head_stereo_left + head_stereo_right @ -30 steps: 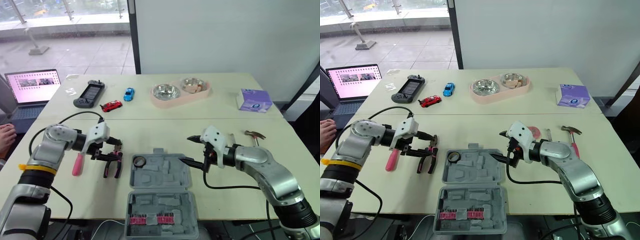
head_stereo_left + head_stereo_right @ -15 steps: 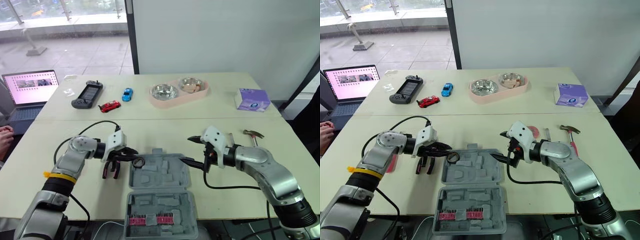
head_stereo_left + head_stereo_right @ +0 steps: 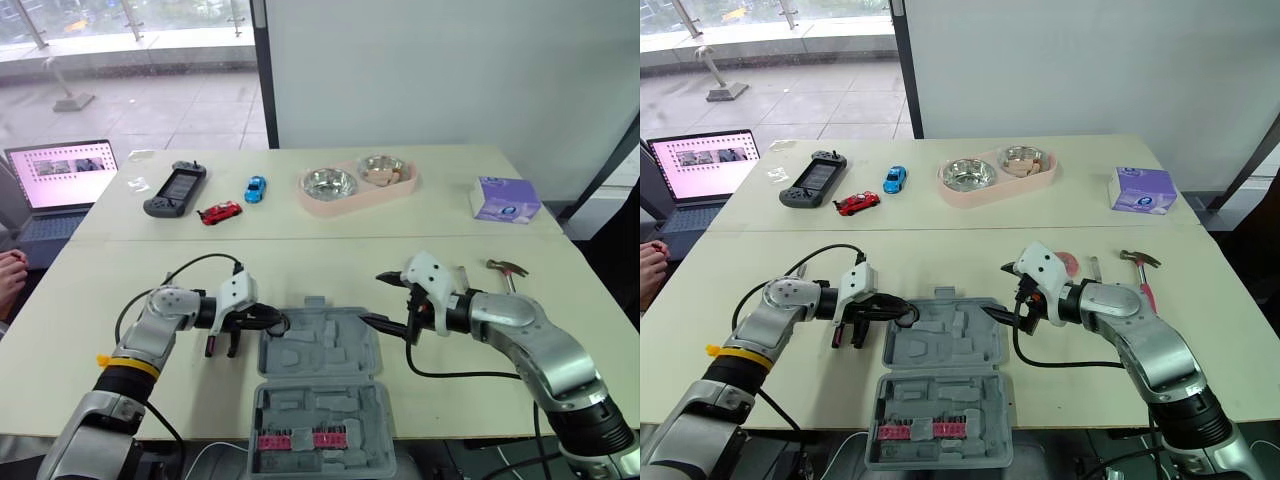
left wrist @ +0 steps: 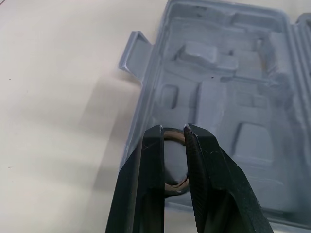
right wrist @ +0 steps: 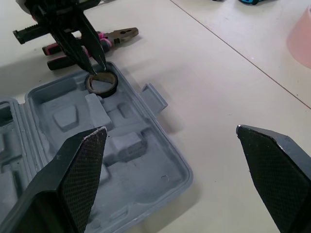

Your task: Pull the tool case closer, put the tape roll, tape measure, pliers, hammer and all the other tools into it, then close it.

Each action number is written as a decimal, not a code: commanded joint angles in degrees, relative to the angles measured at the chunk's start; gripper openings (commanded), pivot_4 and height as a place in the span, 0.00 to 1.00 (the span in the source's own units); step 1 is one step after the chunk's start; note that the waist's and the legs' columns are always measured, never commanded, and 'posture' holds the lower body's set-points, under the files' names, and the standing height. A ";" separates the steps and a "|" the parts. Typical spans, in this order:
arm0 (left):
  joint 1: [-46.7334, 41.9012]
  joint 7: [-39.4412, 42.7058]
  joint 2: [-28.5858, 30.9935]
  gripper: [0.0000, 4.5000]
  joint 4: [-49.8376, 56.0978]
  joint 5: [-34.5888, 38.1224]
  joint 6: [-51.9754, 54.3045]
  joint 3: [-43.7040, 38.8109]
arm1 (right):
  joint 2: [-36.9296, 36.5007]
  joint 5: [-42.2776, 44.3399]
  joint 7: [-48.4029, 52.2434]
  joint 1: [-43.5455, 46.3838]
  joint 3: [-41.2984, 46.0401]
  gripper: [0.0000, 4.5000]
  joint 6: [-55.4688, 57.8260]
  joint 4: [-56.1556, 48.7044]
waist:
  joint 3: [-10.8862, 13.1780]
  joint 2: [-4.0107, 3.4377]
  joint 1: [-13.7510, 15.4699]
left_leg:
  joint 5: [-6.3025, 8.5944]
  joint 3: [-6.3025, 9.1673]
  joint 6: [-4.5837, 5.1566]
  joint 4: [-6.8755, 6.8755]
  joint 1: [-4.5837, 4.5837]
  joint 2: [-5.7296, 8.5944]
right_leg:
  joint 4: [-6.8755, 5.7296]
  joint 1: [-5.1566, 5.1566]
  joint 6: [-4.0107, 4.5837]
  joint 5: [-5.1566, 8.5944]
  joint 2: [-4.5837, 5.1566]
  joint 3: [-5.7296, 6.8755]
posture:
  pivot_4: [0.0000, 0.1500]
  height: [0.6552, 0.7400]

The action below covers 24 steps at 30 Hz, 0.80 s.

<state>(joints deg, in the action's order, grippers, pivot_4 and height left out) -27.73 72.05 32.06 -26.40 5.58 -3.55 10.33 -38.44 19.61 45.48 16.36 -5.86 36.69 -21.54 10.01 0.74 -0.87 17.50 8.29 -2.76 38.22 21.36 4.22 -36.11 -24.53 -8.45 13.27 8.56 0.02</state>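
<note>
The grey tool case (image 3: 335, 375) lies open at the table's front middle, with pink bits (image 3: 297, 440) in its near half. A brown tape roll (image 3: 278, 322) sits in its far left pocket. My left gripper (image 3: 270, 320) hovers over that roll, fingers (image 4: 153, 145) almost together, tips at its rim. Black-and-pink pliers (image 3: 222, 343) lie just left of the case, partly under that gripper. My right gripper (image 3: 375, 298) is open and empty at the case's far right corner. The hammer (image 3: 508, 270) and a pink tape measure (image 3: 1070, 263) lie behind the right arm.
At the back stand a pink double bowl (image 3: 360, 182), a purple tissue pack (image 3: 507, 200), two toy cars (image 3: 222, 212), a game controller (image 3: 175, 190) and a laptop (image 3: 55, 180). A person's hand (image 3: 8, 265) rests at the left edge.
My left gripper has swung right from beside the pliers to the tape roll in the case, its fingers drawing together. The right arm has stayed put.
</note>
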 commanded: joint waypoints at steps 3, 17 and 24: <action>1.30 -1.08 0.05 0.16 -1.87 -2.65 -5.11 1.52 | -0.26 0.65 -0.15 0.17 1.07 1.00 0.04 -2.84 | 0.00 0.00 0.10 | 0.00 0.00 0.00 0.00 0.00 0.01 | 0.00 0.00 0.00 0.00 0.00 0.00 | 1.00 0.81; -0.77 -1.55 1.64 0.16 -2.43 -3.53 -5.73 1.86 | -0.48 1.27 -0.49 -0.26 2.33 1.00 0.66 -3.02 | -0.04 -0.03 -0.06 | 0.00 -0.01 0.00 0.00 -0.06 0.00 | -0.01 0.05 0.00 0.00 0.00 0.00 | 1.00 0.81; -2.78 1.84 6.36 0.16 13.19 11.72 16.00 -8.15 | -1.84 2.73 -0.04 -1.91 7.94 1.00 -0.30 -1.09 | 0.00 0.03 0.08 | 0.00 0.02 0.00 0.01 0.03 0.00 | -0.01 0.01 0.00 0.00 0.00 0.00 | 1.00 0.81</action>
<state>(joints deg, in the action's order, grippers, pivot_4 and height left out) -28.77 73.23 36.12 -18.07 12.14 7.08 7.00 -39.42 21.23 45.30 14.77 -1.28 37.45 -22.16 10.02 0.77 -0.79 17.50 8.34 -2.75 38.23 21.40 4.22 -36.12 -24.52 -8.46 13.28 8.56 0.03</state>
